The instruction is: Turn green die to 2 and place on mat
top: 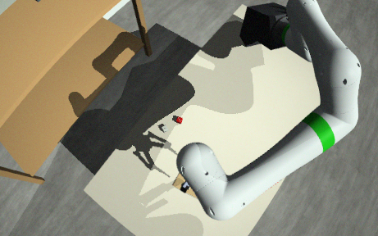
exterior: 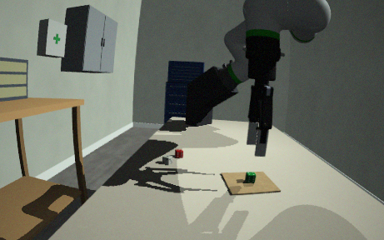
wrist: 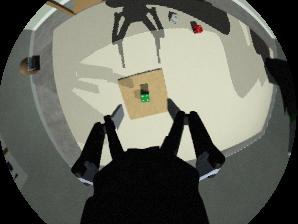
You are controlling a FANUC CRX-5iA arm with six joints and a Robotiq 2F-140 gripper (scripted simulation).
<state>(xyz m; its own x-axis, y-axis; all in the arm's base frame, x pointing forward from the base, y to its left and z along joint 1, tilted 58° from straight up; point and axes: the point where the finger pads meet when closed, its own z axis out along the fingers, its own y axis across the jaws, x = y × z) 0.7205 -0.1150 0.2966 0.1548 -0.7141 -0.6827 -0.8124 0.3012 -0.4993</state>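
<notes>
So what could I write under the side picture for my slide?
Robot gripper hangs empty above a green die resting on the brown mat, red die and grey die nearby.

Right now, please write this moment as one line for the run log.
claw: above mat, fingers partly apart, holds nothing | green die: flat on mat | red die, grey die: on tabletop, off mat | top number: cannot tell

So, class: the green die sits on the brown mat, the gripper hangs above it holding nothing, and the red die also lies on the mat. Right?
Not quite. The exterior view shows the red die off the mat, beside the grey die. The rest stands: green die on the mat, gripper above, empty.
</notes>
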